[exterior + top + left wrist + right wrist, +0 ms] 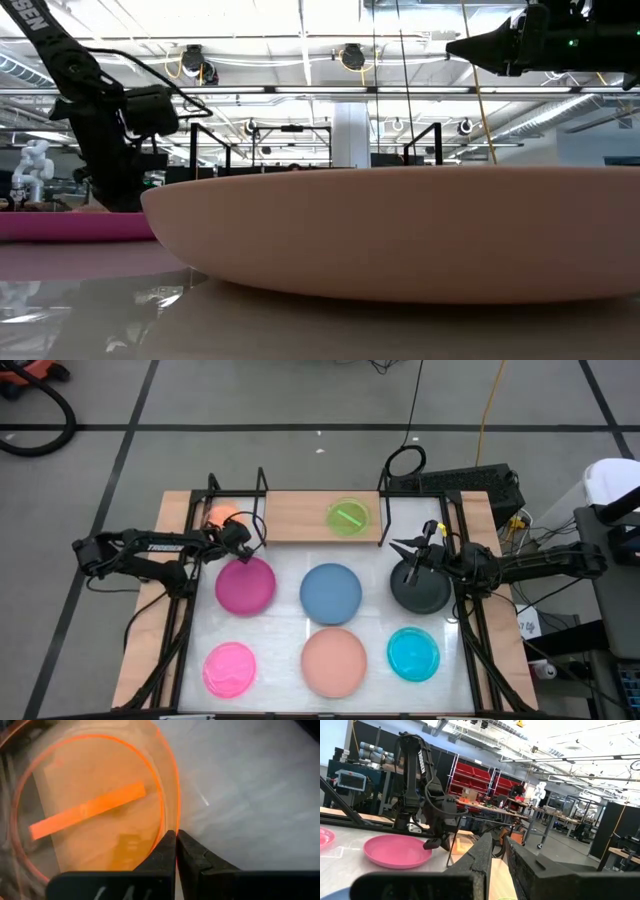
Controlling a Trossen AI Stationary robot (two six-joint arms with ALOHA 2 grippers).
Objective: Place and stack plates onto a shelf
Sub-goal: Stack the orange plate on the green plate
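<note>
The left end effector (176, 851) sits at ten o'clock with fingers pinched together, while the right end effector (410, 546) hovers raised at two o'clock.

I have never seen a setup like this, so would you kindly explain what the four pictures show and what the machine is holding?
This is a robot with two dark arms at a table, each ending in a two-fingered gripper. One picture looks straight down, one looks level across the tabletop, and two come from cameras on the wrists.

On the white tabletop lie a magenta plate, blue plate, black plate, pink plate, salmon plate and cyan plate. A green plate sits on the wooden shelf.

The left gripper has its jaws shut on the rim of the orange plate at the shelf's left end. The right gripper hovers above the black plate, holding nothing.
</note>
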